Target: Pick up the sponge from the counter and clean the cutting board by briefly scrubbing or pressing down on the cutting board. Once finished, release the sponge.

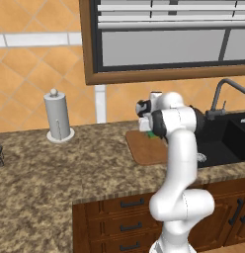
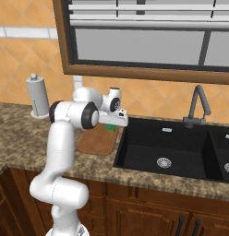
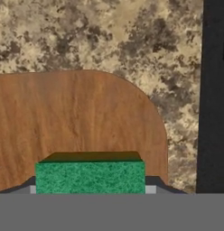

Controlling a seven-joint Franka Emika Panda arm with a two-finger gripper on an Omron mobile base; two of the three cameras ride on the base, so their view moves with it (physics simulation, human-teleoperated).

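**Sponge held over board corner**

Gripper (image 2: 110,125) clamps the sponge (image 3: 90,177), long axis crosswise between the jaws. Cutting board (image 3: 77,122) lies directly beneath and ahead along the hand's line; whether sponge touches wood, cannot tell. Board's rounded corner is near, counter (image 3: 109,36) beyond, black sink (image 2: 167,152) just beside. Paper towel holder (image 1: 58,118) well apart. Nothing blocks a straight press down.

No readable text, label, brand, number or sign appeared on anything in the three views (the surfaces were plain rendered textures, carrying no lettering of any kind).
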